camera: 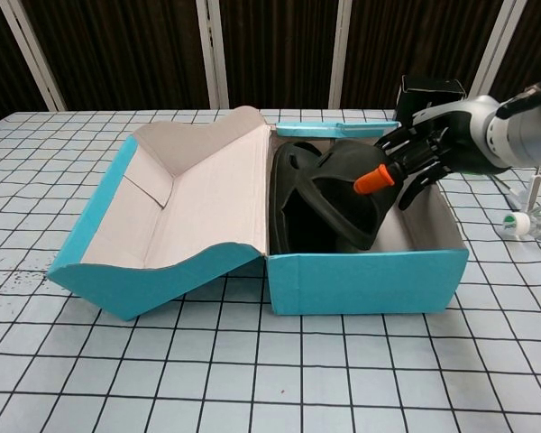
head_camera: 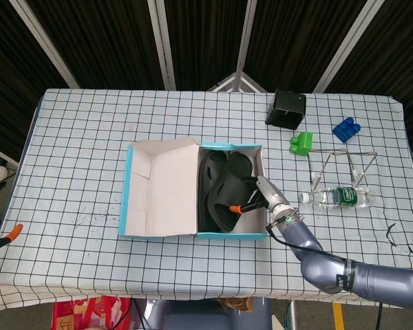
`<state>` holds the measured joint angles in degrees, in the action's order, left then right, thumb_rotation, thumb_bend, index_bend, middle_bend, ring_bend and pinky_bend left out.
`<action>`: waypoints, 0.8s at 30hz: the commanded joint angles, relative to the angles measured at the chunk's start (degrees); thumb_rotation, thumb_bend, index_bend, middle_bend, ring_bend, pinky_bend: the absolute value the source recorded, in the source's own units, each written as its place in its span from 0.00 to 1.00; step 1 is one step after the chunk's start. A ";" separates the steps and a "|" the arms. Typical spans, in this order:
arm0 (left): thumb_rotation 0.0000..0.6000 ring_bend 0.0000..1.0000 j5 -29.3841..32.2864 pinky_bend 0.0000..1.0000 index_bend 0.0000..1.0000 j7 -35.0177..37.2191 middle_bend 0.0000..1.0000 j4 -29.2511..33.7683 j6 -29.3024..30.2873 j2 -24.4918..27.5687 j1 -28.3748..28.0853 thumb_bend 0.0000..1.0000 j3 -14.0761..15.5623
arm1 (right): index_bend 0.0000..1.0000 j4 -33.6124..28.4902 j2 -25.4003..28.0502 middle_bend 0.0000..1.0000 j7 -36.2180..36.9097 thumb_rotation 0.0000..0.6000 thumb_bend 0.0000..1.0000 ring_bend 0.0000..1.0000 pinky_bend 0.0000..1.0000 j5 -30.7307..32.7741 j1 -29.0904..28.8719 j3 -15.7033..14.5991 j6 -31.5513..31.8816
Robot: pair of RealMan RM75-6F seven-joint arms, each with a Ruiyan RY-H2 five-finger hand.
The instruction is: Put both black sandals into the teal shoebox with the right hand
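Note:
The teal shoebox [head_camera: 230, 236] lies open mid-table, its lid [head_camera: 162, 185] folded out to the left. One black sandal [head_camera: 224, 201] leans tilted inside the box, and my right hand [head_camera: 258, 196] grips its right edge, orange fingertip in front. A second black sandal [head_camera: 220, 163] lies beneath it toward the far wall. In the chest view the held sandal [camera: 329, 203] reaches just above the box front wall [camera: 365, 280], with my right hand [camera: 424, 158] over the right side of the box. My left hand appears only in the head view.
A black box [head_camera: 285, 108], a green block [head_camera: 301, 143] and a blue block [head_camera: 345, 128] sit at the back right. A wire frame [head_camera: 341, 165] and a lying water bottle [head_camera: 337, 197] are right of the shoebox. My orange-tipped left hand is at the left edge.

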<state>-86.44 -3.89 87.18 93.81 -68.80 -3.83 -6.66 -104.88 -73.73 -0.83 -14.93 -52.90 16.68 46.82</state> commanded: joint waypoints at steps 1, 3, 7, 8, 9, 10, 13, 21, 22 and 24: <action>1.00 0.00 -0.02 0.08 0.14 0.04 0.00 0.01 0.01 0.03 0.00 0.20 0.00 | 0.65 0.56 -0.51 0.47 0.01 1.00 0.70 0.43 0.45 -0.51 0.19 -0.39 0.02; 1.00 0.00 -0.07 0.08 0.14 0.08 0.00 0.01 0.05 0.05 0.02 0.20 0.02 | 0.66 1.12 -0.92 0.47 0.11 1.00 0.71 0.43 0.45 -0.72 0.32 -0.67 -0.16; 1.00 0.00 -0.19 0.08 0.14 0.12 0.00 0.00 0.12 0.05 0.02 0.20 0.06 | 0.66 2.76 -2.12 0.47 -0.69 1.00 0.71 0.43 0.45 -1.50 0.35 -1.86 0.11; 1.00 0.00 -0.22 0.08 0.14 0.12 0.00 0.02 0.14 0.05 0.02 0.20 0.06 | 0.66 3.17 -2.48 0.47 -0.93 1.00 0.71 0.43 0.45 -1.68 0.35 -2.14 0.27; 1.00 0.00 -0.27 0.08 0.14 0.10 0.00 0.05 0.20 0.06 0.04 0.20 0.07 | 0.66 3.53 -2.82 0.47 -1.16 1.00 0.71 0.43 0.45 -1.87 0.35 -2.41 0.37; 1.00 0.00 -0.32 0.08 0.14 0.09 0.00 0.07 0.26 0.07 0.06 0.20 0.08 | 0.66 3.85 -3.10 0.47 -1.38 1.00 0.71 0.43 0.45 -2.05 0.36 -2.66 0.37; 1.00 0.00 -0.44 0.08 0.14 0.07 0.00 0.10 0.43 0.06 0.11 0.20 0.09 | 0.66 4.83 -3.97 0.47 -2.17 1.00 0.71 0.43 0.45 -2.53 0.32 -3.37 0.62; 1.00 0.00 -0.43 0.08 0.14 0.15 0.00 0.11 0.38 0.09 0.09 0.20 0.09 | 0.66 5.59 -5.53 0.47 -5.95 1.00 0.72 0.43 0.45 -3.87 -0.17 -5.42 2.56; 1.00 0.00 -0.44 0.08 0.14 0.17 0.00 0.12 0.40 0.10 0.10 0.20 0.10 | 0.66 5.65 -5.69 0.47 -6.54 1.00 0.72 0.43 0.45 -4.02 -0.27 -5.73 2.92; 1.00 0.00 -0.44 0.08 0.13 0.25 0.00 0.13 0.41 0.13 0.12 0.20 0.10 | 0.66 5.73 -6.20 0.47 -8.27 1.00 0.72 0.43 0.45 -4.31 -0.56 -6.53 4.04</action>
<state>-86.88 -3.63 87.32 94.23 -68.67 -3.71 -6.56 -99.25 -79.51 -8.11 -18.96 -53.21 10.77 50.09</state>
